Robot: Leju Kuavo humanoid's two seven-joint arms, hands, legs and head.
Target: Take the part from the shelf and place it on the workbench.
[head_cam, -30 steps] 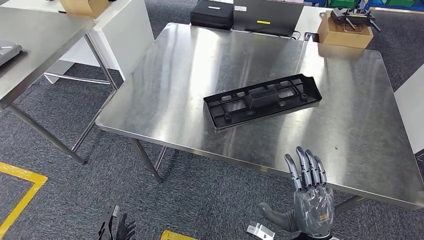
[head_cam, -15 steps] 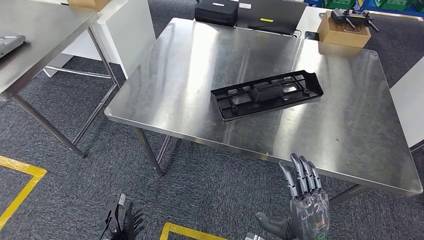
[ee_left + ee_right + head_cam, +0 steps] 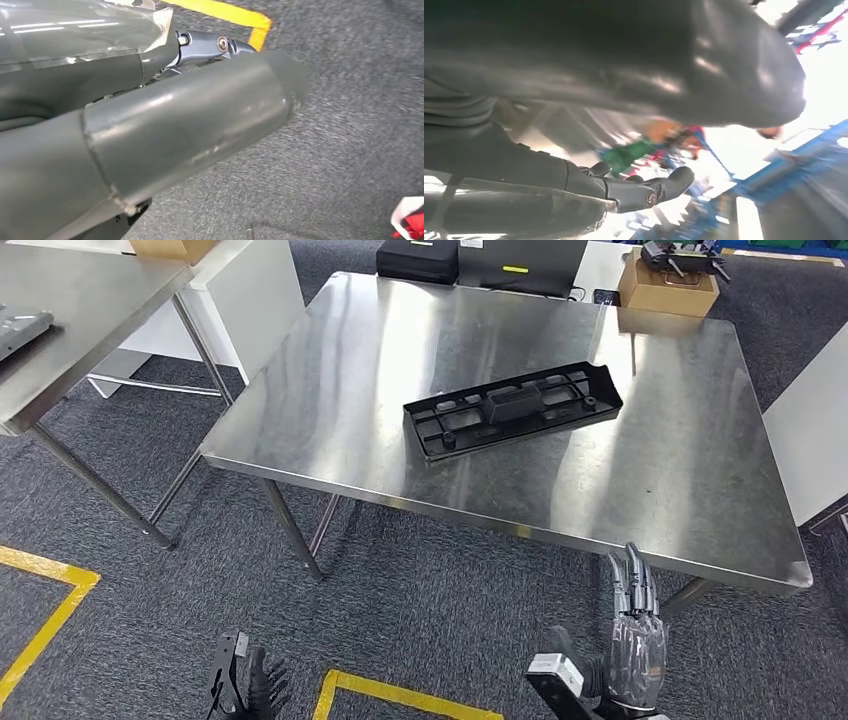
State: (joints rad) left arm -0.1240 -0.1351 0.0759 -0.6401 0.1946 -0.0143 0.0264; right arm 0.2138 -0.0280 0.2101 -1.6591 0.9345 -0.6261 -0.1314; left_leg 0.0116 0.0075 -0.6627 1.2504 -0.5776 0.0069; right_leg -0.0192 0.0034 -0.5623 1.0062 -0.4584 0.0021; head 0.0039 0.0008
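Observation:
A long black plastic part (image 3: 512,409) with ribs and cut-outs lies flat near the middle of the steel workbench (image 3: 330,420). My right hand (image 3: 632,640) hangs below the bench's near edge, fingers straight and apart, holding nothing; the right wrist view shows its thumb and fingers (image 3: 644,192) bare. My left hand (image 3: 245,690) hangs low over the carpet at the bottom left, holding nothing. In the left wrist view its thick grey thumb (image 3: 190,125) is seen over grey carpet.
A second steel table (image 3: 70,310) stands at the far left beside a white cabinet (image 3: 240,300). A cardboard box (image 3: 668,285) and a black case (image 3: 420,258) sit beyond the bench. Yellow floor tape (image 3: 45,615) marks the carpet.
The camera has shifted, so the bench sits higher and farther in the picture. My right hand has stayed at about the same height, near the bench edge. The part lies where it was on the bench.

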